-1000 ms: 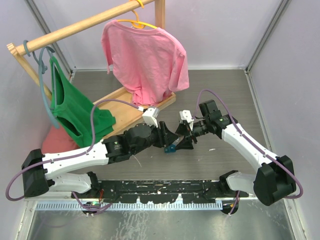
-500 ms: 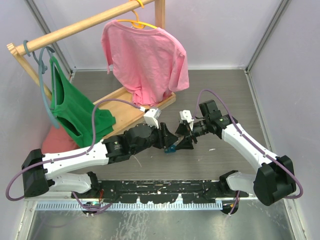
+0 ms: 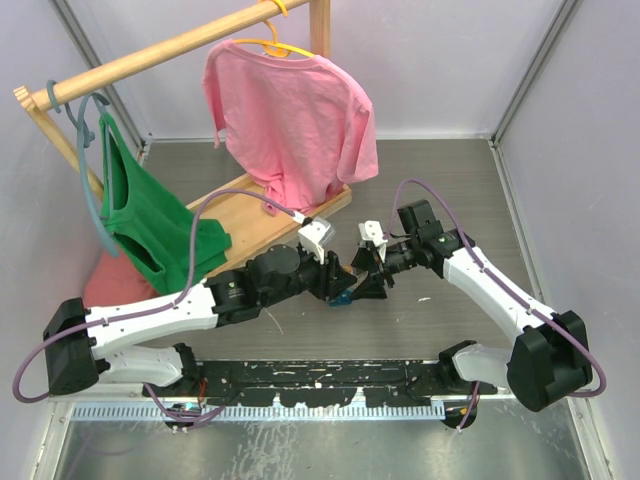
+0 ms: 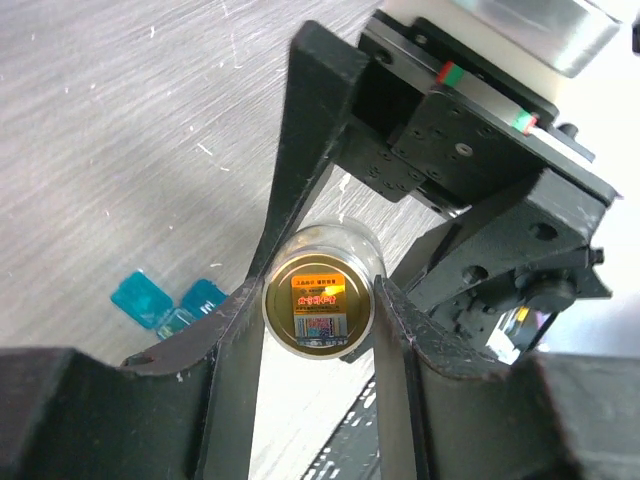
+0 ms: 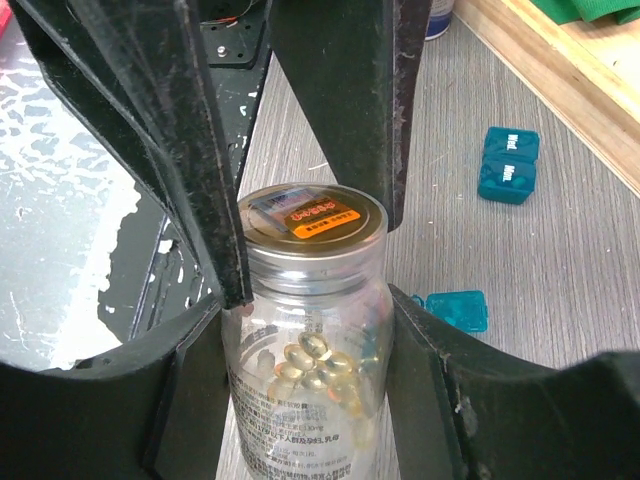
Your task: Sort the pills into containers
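A clear pill bottle (image 5: 305,400) holding yellow capsule pills (image 5: 322,365) stands between the fingers of my right gripper (image 5: 310,335), which is shut on its body. Its gold lid (image 4: 318,303) carries an orange sticker. My left gripper (image 4: 318,300) is shut on that lid, one finger against each side. Both grippers meet at mid-table, left gripper (image 3: 335,280) and right gripper (image 3: 365,277). One closed teal container (image 5: 508,165) lies on the table beyond the bottle. Another teal container (image 5: 458,309) lies close beside it, also seen under the left gripper as teal container (image 4: 170,300).
A wooden clothes rack (image 3: 160,55) fills the back left, with a pink shirt (image 3: 290,115) and a green top (image 3: 150,215) hanging from it. Its wooden base (image 3: 250,215) reaches toward the grippers. A red cloth (image 3: 105,280) lies at the left edge.
My left wrist has shifted slightly right toward the right gripper and rolled, and its jaws have closed in on the lid. The right arm and the bottle have stayed put.
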{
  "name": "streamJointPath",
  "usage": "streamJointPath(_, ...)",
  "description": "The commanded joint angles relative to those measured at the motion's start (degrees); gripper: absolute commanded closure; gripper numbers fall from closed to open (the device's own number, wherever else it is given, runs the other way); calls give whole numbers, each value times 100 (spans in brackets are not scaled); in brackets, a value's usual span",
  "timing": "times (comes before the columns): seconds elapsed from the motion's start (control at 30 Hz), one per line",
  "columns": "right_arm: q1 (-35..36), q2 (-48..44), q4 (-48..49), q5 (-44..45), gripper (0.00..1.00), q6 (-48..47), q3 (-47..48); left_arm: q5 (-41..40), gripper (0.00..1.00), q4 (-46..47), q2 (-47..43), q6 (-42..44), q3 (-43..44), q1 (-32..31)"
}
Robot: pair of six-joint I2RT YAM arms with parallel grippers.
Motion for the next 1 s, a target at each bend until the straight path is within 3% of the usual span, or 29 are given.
streamJointPath(0.0,-14,-80,93,-195,99,70,229,1065,82,173,-99,1793,-195,66)
streamJointPath(0.2,-18,-71,93,-195,99,72,229,1380,82,234,-243,2286,-335,384)
streamJointPath(0.3,-17,-65,93,-197,99,74,229,1358,72,541,-414,2182,-442,429)
streamJointPath(0.4,-23,-61,93,-204,99,76,230,1039,44,726,-597,1824,-491,436)
streamJointPath(0.5,-15,-63,91,-203,99,72,230,865,3,1078,-963,1264,-676,436)
streamJointPath(0.77,-14,-62,92,-220,99,73,230,458,2,1728,-1698,-465,-1190,436)
streamJointPath(0.87,-14,-59,91,-212,99,74,229,273,2,1442,-1589,-1153,-1021,372)
streamJointPath(0.97,-16,-58,88,-205,99,71,234,-644,1,578,-1386,-1120,-623,-20)
